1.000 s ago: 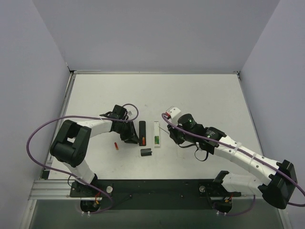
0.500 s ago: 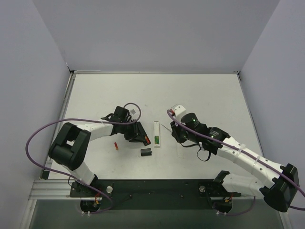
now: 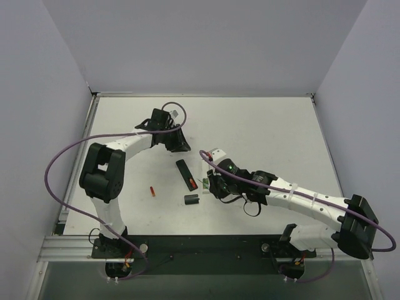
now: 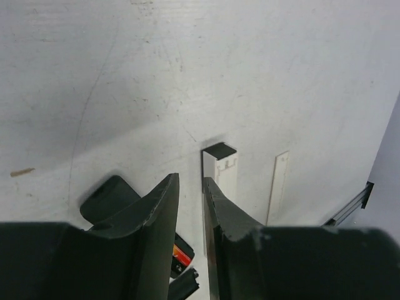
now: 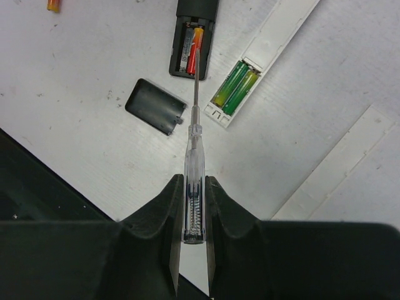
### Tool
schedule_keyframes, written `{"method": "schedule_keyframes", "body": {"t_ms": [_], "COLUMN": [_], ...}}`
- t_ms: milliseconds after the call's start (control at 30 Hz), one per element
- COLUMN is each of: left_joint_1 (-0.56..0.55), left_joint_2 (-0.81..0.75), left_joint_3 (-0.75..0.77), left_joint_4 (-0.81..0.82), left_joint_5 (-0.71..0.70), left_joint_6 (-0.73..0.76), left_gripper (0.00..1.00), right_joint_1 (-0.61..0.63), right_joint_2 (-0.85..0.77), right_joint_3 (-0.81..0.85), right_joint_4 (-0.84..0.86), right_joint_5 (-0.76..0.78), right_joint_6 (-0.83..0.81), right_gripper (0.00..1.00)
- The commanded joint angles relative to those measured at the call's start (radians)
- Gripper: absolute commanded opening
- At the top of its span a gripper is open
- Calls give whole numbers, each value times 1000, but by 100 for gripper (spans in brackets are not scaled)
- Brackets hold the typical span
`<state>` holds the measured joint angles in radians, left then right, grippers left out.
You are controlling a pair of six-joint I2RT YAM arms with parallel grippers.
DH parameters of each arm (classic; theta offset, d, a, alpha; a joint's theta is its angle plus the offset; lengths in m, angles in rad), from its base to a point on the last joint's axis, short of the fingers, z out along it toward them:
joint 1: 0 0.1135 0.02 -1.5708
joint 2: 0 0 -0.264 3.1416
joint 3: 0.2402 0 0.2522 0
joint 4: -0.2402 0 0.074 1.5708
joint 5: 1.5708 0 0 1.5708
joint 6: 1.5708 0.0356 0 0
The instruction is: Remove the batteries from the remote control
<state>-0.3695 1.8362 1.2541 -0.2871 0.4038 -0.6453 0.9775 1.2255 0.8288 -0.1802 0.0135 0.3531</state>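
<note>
The black remote (image 3: 185, 175) lies open with one red battery (image 5: 195, 42) in its bay. The open white remote (image 5: 262, 56) holds two green batteries (image 5: 236, 87); in the top view (image 3: 204, 180) my right arm mostly hides it. A loose red battery (image 3: 152, 191) lies on the table to the left. My right gripper (image 5: 192, 181) (image 3: 215, 186) is shut on a clear screwdriver (image 5: 192, 187) whose tip hovers near the red battery in the black remote. My left gripper (image 3: 180, 145) (image 4: 190, 181) is behind the black remote, its fingers close together with nothing between them.
A short black battery cover (image 3: 192, 199) (image 5: 156, 114) lies in front of the black remote. A long thin white cover strip (image 5: 337, 169) (image 4: 278, 187) lies beside the white remote. Purple cables loop off both arms. Grey walls enclose the table.
My left gripper has left the black remote and moved back toward the far side of the table. The black remote now lies at a slant. My right gripper moved left, bringing the screwdriver over to the black remote.
</note>
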Motion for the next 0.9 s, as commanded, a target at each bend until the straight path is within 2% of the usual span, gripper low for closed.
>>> {"method": "schedule_keyframes", "body": {"t_ms": [0, 200, 400, 633, 867], "left_joint_1": [0, -5, -3, 7, 6], "left_joint_2": [124, 173, 181, 58, -11], "left_joint_3": [65, 57, 74, -106, -202], "left_joint_4": [-80, -55, -257, -271, -253], "left_joint_5": [50, 81, -15, -59, -68], "left_joint_6": [64, 65, 128, 138, 116], "left_gripper": [33, 32, 32, 32, 30], "right_joint_1": [29, 69, 75, 73, 59], "right_joint_2": [17, 69, 140, 91, 106], "right_joint_3": [49, 43, 61, 33, 75], "right_joint_4": [19, 56, 61, 45, 1], "right_joint_5": [26, 0, 2, 52, 65], "right_joint_6": [63, 70, 70, 46, 17], "right_gripper": [0, 0, 0, 0, 0]}}
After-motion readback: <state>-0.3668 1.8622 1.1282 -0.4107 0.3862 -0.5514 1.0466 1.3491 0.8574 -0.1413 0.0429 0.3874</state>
